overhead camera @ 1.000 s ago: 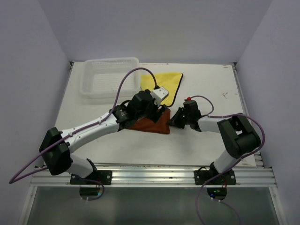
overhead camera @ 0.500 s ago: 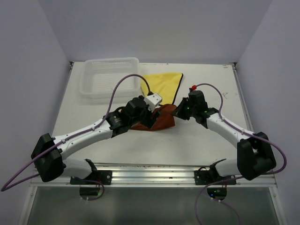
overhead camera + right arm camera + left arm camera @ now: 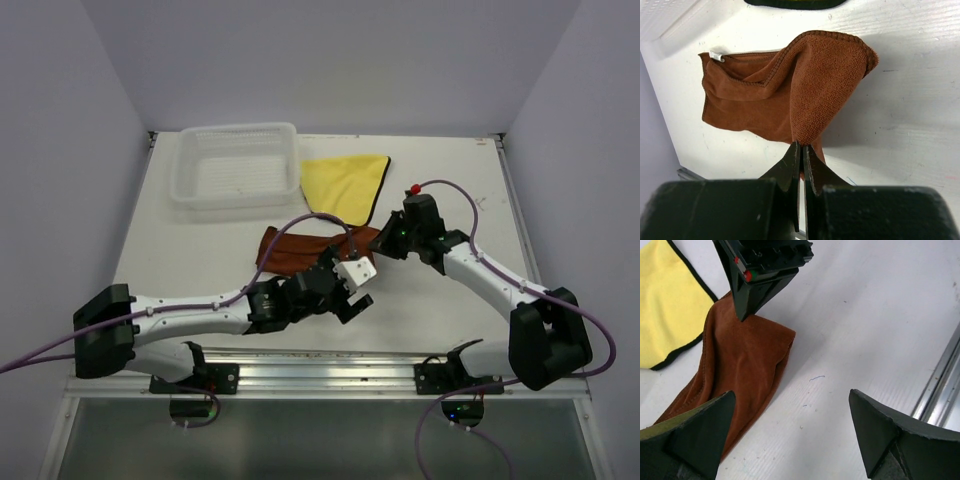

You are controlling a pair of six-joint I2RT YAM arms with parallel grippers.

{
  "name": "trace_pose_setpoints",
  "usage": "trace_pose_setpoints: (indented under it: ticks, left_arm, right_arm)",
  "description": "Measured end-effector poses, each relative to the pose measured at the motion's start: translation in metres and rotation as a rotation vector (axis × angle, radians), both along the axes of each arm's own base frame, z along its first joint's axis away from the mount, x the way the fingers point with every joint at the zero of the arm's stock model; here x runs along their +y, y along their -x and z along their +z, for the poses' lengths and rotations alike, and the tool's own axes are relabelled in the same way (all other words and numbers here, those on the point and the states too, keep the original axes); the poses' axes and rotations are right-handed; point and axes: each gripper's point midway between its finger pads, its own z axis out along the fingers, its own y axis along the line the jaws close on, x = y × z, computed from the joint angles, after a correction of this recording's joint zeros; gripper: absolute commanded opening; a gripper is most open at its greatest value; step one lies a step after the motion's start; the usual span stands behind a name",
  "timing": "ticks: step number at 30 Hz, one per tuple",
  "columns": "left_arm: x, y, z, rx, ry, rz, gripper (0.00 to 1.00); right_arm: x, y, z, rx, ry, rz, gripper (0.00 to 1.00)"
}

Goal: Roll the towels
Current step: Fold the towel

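Observation:
The rust-brown towel (image 3: 305, 246) lies as a folded, rumpled strip in the middle of the table. My right gripper (image 3: 380, 243) is shut on its right end, and the cloth bunches up from the pinch (image 3: 801, 147). The brown towel (image 3: 785, 90) spreads away from those fingers. My left gripper (image 3: 352, 303) hovers open, nearer the front edge, apart from the cloth. In the left wrist view its fingers (image 3: 695, 435) stand wide with the brown towel's edge and bare table between them; the brown towel (image 3: 745, 360) lies at the left. The yellow towel (image 3: 347, 183) lies flat behind, its dark hem showing.
A white mesh basket (image 3: 235, 165) stands at the back left. The aluminium rail (image 3: 330, 362) runs along the near edge. Purple cables loop over both arms. White walls close in the left, right and back sides.
My left gripper has let go of the brown towel, pulled back toward the near edge and opened wide. The towel now lies longer, stretched to the left. The right gripper keeps its pinch.

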Motion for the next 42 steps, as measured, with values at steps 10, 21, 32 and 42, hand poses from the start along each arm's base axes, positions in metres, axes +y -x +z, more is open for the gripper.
trace_pose_setpoints:
  ticks: [10,21,32,42]
  left_arm:
    - [-0.016,-0.014,-0.039,-0.172,-0.09,0.075,1.0]
    - [-0.039,-0.02,-0.057,-0.3,-0.115,0.107,1.0]
    - [-0.045,-0.041,-0.07,-0.41,-0.15,0.201,0.68]
    - [-0.032,-0.058,-0.054,-0.487,-0.17,0.294,0.0]
  right_arm:
    - [0.002,0.006,-0.001,0.041,-0.022,-0.012,0.0]
    - [0.004,0.015,0.005,0.067,-0.053,-0.01,0.0]
    - [0.005,0.018,0.009,0.076,-0.065,-0.005,0.0]
    - [0.004,0.02,0.012,0.076,-0.065,-0.006,0.0]
